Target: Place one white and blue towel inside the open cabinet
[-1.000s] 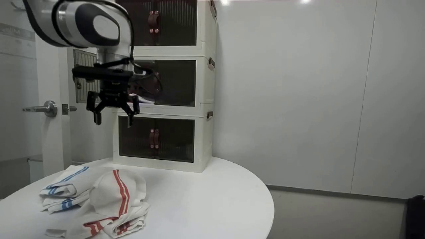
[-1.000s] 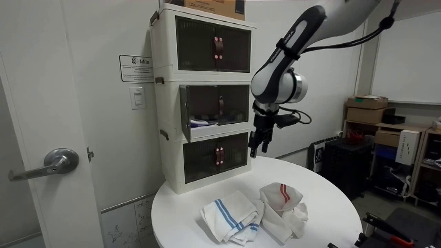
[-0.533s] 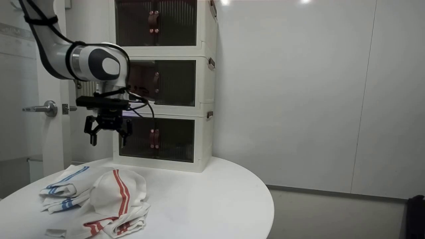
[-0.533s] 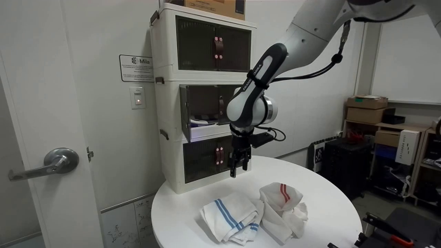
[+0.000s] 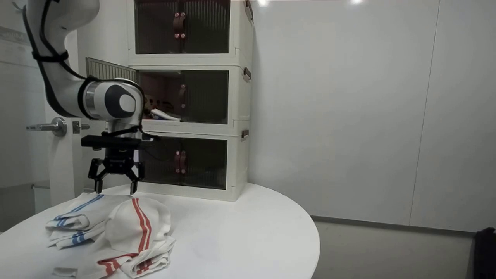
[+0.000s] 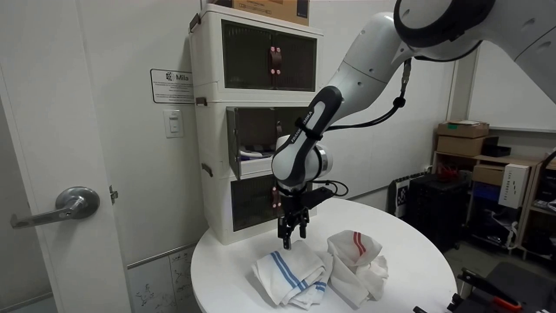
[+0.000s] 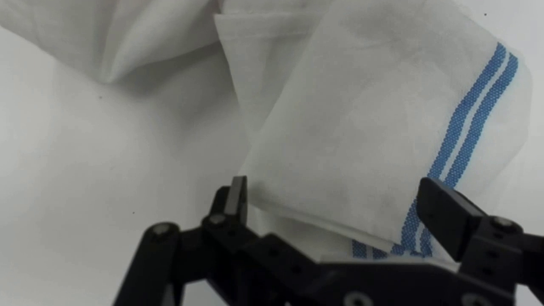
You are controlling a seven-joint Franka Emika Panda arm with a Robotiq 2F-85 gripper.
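Blue towel (image 6: 292, 273): folded on the table (image 6: 417, 274) in an exterior view.
Red towel (image 6: 358, 258): rumpled, just beside the blue one, at its three o'clock.
Gripper (image 6: 295, 241): at the blue towel's twelve o'clock, close to it (touching or not cannot be told), fingers (image 7: 444, 212) wide apart.
Cabinet (image 6: 210, 139): beyond, also at twelve; a mid-height door (image 6: 233, 143), on its nine-o'clock side, stands open.
Shelf (image 6: 521, 159): farthest, at two o'clock, cartons (image 6: 460, 145) on top.

This looks like a research lab, shown by the robot arm (image 6: 364, 78), the "Mila" sign (image 6: 172, 87) on the wall (image 6: 141, 39), a scribbled-on whiteboard (image 6: 152, 273) lower down, and open shelves (image 6: 497, 159) holding cardboard boxes (image 6: 460, 145).
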